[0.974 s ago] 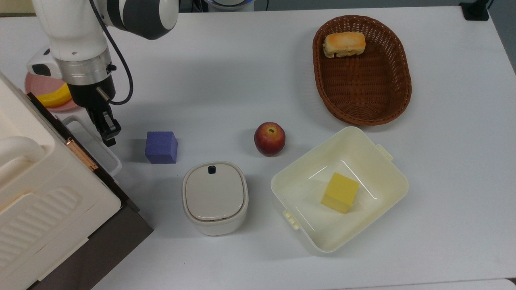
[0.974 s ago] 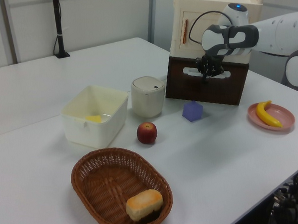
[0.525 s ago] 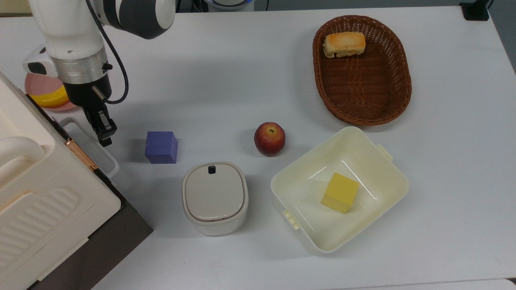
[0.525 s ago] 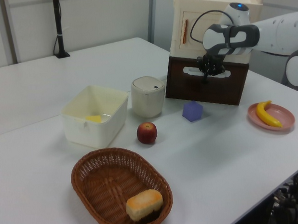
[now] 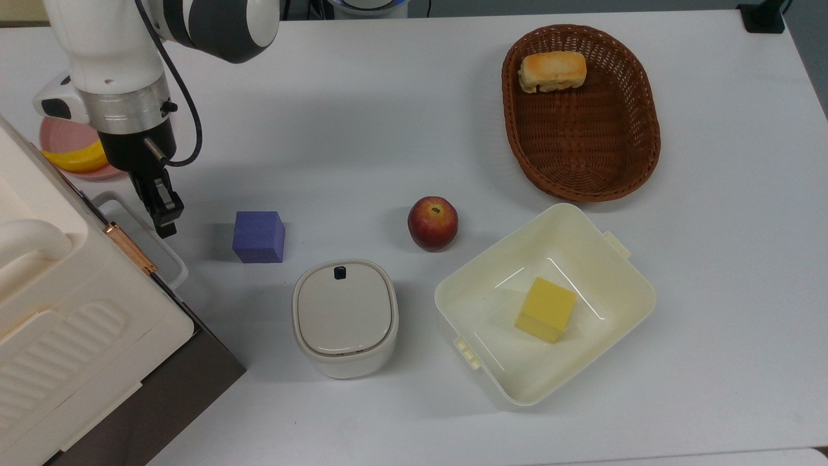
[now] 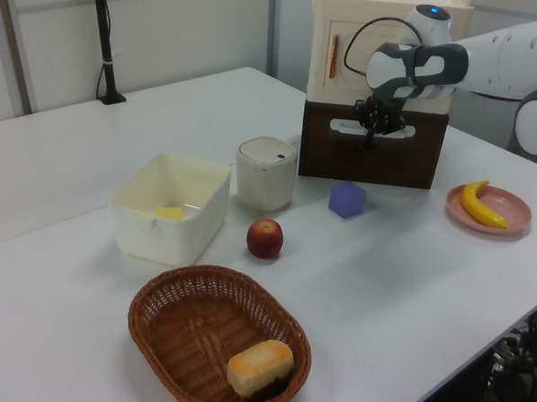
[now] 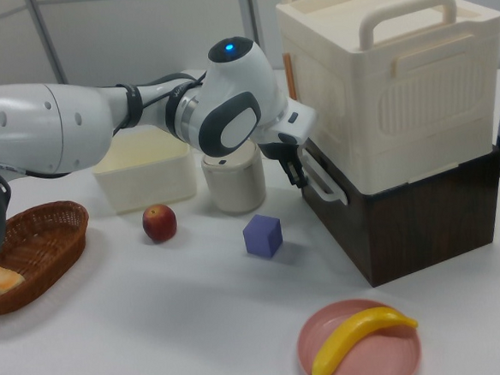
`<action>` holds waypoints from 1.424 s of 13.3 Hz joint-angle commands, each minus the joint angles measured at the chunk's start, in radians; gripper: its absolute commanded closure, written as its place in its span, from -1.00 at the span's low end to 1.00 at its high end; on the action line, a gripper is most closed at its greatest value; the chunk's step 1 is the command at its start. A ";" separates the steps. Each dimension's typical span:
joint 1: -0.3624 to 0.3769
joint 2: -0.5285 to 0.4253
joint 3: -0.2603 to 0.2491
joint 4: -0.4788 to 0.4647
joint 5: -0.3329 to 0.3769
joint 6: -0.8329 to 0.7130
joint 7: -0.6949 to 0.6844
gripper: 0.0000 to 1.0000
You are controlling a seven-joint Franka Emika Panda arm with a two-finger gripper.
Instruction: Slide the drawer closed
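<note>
The drawer (image 7: 407, 219) sits at the bottom of the stack on the right view's right, under the cream ribbed appliance (image 7: 393, 79). Its dark brown front panel faces the bench (image 5: 388, 129), and its white loop handle (image 5: 139, 239) stands out from the panel. In the right view the front looks level with the dark cabinet around it.

The pincer (image 5: 162, 210) is at about the middle of the handle in the top view, pointing down, touching or almost touching the loop. Its fingers look clenched together with nothing between them.

In the top view, the purple cube (image 5: 259, 236) lies just right of the pincer. The grey lidded pot (image 5: 345, 317) stands nearer, the apple (image 5: 432, 222) further right. The cream tub (image 5: 614, 259) holds a yellow block (image 5: 545, 309).
</note>
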 commanded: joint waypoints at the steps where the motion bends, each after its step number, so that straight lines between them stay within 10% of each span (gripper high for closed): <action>1: 0.029 0.011 0.023 0.001 -0.061 0.030 -0.031 1.00; 8: 0.144 -0.041 0.108 -0.037 -0.219 -0.137 -0.087 1.00; 15: 0.144 -0.288 0.174 -0.037 -0.209 -0.531 -0.334 1.00; 17: 0.146 -0.334 0.172 -0.033 -0.192 -0.596 -0.358 0.34; 19: 0.150 -0.365 0.180 -0.030 -0.162 -0.639 -0.365 -1.00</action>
